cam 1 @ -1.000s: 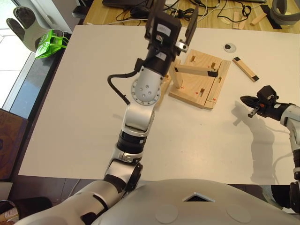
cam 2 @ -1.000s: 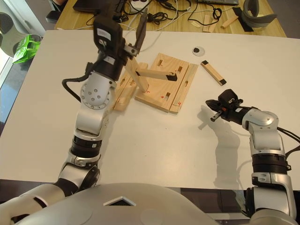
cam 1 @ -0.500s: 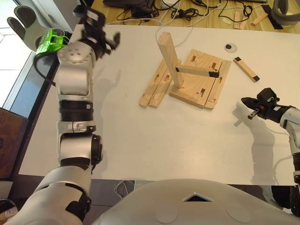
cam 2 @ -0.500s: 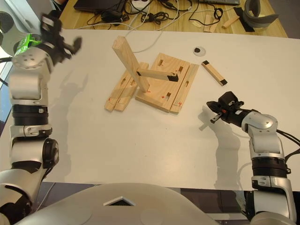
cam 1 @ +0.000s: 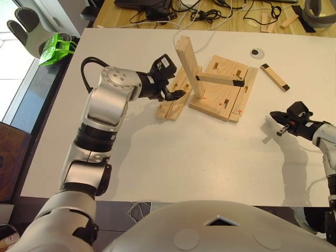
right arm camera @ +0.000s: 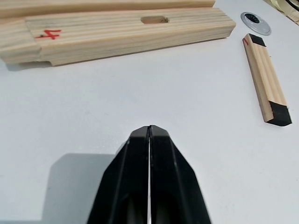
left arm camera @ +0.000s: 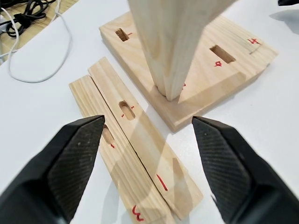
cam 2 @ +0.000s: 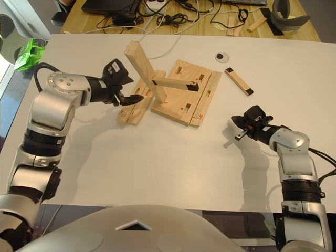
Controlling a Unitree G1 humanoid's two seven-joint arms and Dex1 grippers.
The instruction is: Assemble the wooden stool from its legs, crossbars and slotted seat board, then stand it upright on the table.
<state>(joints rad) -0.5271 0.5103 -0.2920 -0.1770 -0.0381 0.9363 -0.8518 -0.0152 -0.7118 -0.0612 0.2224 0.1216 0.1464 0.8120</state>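
Seat board (cam 1: pixel 216 105), leg (cam 1: pixel 188 55) seemingly socketed upright

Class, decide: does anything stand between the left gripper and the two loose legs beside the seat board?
Nothing visible does. The open left gripper faces the loose legs directly; the upright leg stands aside in the seat board.

Left gripper (cam 1: pixel 176 93) back down beside loose legs (left arm camera: pixel 133 149)

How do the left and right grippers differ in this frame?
The left gripper has its jaws open; the right gripper has them shut. The left gripper is low over the two flat legs beside the seat board; the right gripper is over bare table, nearer the loose crossbar. Both hold nothing.
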